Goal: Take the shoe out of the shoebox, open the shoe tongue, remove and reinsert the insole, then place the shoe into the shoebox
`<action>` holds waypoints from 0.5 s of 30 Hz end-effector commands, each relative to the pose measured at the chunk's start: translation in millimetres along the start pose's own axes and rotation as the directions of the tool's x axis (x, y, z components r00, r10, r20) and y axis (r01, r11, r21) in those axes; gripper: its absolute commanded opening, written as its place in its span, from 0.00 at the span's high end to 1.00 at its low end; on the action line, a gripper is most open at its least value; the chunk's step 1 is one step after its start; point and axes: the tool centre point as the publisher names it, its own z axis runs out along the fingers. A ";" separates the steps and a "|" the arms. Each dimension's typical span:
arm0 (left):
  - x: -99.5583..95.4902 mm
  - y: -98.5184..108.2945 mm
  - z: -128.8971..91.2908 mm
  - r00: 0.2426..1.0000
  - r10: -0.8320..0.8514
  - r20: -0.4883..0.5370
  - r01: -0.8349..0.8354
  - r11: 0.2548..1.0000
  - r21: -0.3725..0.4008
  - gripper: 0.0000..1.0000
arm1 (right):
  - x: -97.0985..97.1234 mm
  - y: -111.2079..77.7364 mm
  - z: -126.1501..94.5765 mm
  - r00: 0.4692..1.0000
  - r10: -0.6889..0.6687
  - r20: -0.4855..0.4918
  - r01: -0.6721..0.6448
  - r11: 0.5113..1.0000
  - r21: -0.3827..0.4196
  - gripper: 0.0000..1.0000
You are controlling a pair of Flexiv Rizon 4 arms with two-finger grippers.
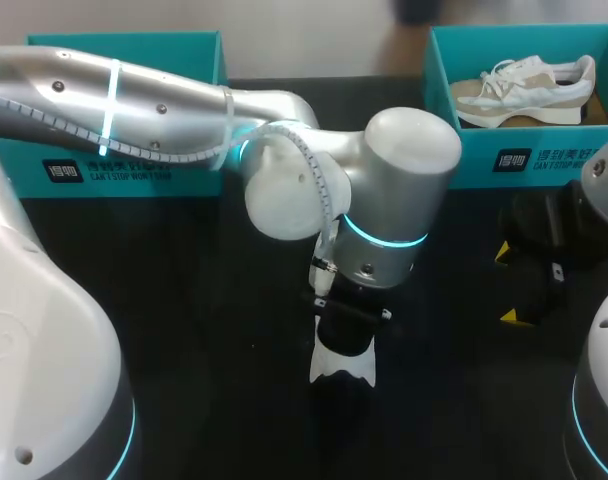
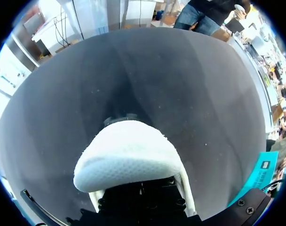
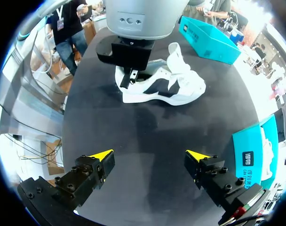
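Shoe (image 3: 162, 89), white and black, is seen on the dark table (image 1: 184, 300) directly under the left gripper (image 3: 130, 77). That gripper is closed. The right gripper (image 3: 150, 162) is held wide open, with the shoe well ahead of it. A teal shoebox (image 1: 529, 160) holding a beige shoe (image 1: 524, 88) is set beside it, and another teal box (image 1: 184, 178) beyond the left arm.

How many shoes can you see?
2. One white-and-black sneaker lies on the black table; one beige-and-white sneaker sits in the right teal shoebox. The left teal box might hide more.
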 end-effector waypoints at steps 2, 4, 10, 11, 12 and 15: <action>-1.6 11.9 1.0 0.999 -0.008 0.037 0.009 0.999 -0.040 1.00 | 0.8 0.6 0.3 1.000 0.001 0.001 -0.001 1.000 0.003 0.00; 2.2 8.6 -9.4 0.998 -0.011 0.055 0.014 0.998 -0.054 1.00 | 0.8 0.6 0.3 1.000 0.001 0.001 -0.001 1.000 0.003 0.00; 9.6 6.5 -24.1 0.995 -0.028 0.093 0.037 0.996 -0.087 1.00 | 0.8 0.6 0.3 1.000 0.001 0.001 -0.001 1.000 0.003 0.00; 11.0 4.7 -25.7 0.995 -0.029 0.094 0.037 0.996 -0.086 1.00 | 0.8 0.6 0.3 1.000 0.001 0.001 -0.001 1.000 0.003 0.00; 12.0 3.2 -26.9 0.995 -0.029 0.095 0.037 0.996 -0.085 1.00 | 0.8 0.6 0.3 1.000 0.001 0.001 -0.001 1.000 0.003 0.00; 13.3 -0.7 -28.0 0.997 -0.019 0.071 0.024 0.998 -0.063 1.00 | 0.8 0.6 0.3 1.000 0.001 0.001 -0.001 1.000 0.003 0.00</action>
